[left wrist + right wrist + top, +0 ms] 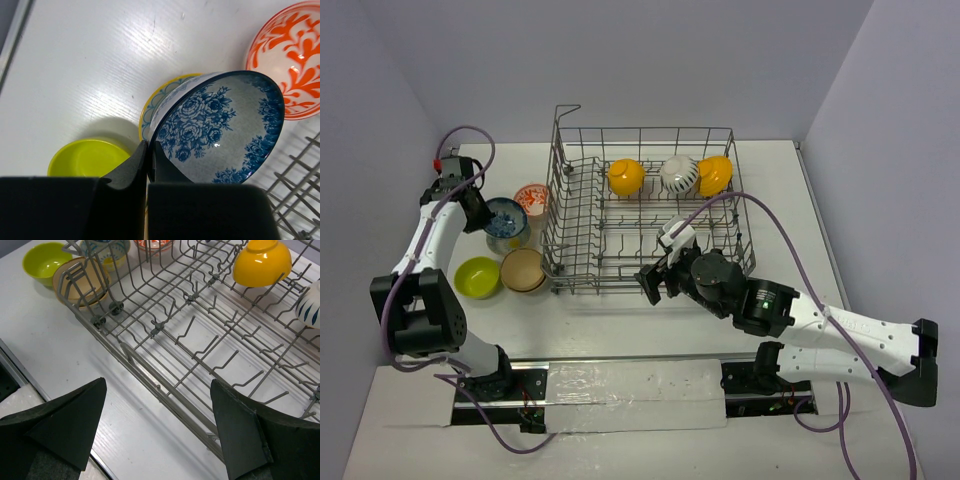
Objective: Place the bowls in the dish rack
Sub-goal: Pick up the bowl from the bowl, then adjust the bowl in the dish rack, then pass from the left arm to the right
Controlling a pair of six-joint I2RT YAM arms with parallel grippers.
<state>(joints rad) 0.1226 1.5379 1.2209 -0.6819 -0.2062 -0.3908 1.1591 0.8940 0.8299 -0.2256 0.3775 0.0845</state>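
Observation:
The grey wire dish rack [650, 215] holds two orange-yellow bowls [625, 177] [715, 174] and a white striped bowl [678, 175] along its far side. My left gripper [485, 213] is shut on the rim of the blue-patterned bowl [220, 125], which is tilted just left of the rack; the pinch shows in the left wrist view [149, 150]. The red-and-white bowl [532, 198], lime green bowl [477, 277] and tan bowl [523, 270] sit on the table left of the rack. My right gripper [655, 277] is open and empty over the rack's near edge [157, 385].
A yellow-rimmed edge [150, 107] shows under the blue bowl; I cannot tell what it is. Rack wires [300, 170] lie close to the bowl's right. The rack's raised handle [567, 110] stands at its far left corner. Grey walls close in on three sides.

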